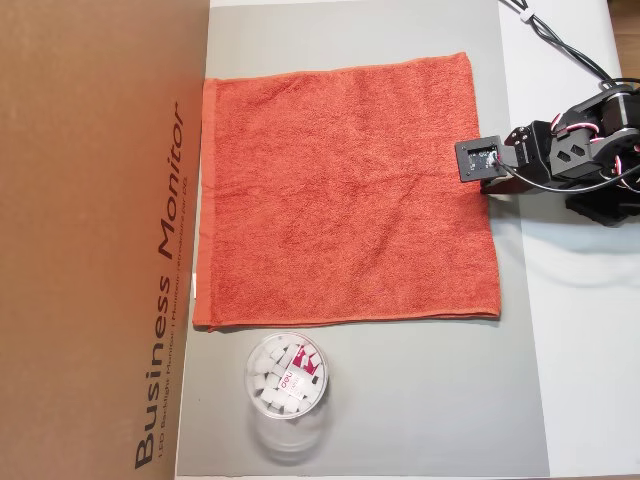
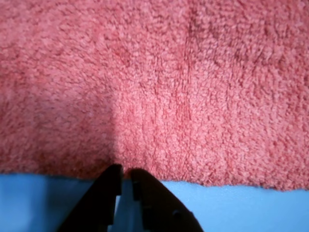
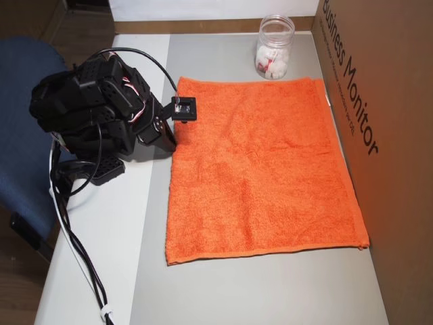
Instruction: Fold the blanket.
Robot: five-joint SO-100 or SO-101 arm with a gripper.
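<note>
The tabletop (image 1: 420,420) carried a cardboard box (image 1: 90,240) along the left of an overhead view, and the blanket (image 1: 340,190) lay flat and unfolded across the centre of that frame, its left hem against the box. My arm (image 1: 585,140) reached in from the right edge. A clear round tub (image 1: 287,376) stood just below the blanket. In the wrist view my jaws (image 2: 124,170) were nearly pressed together at the blanket's edge, pinching nothing.
</note>
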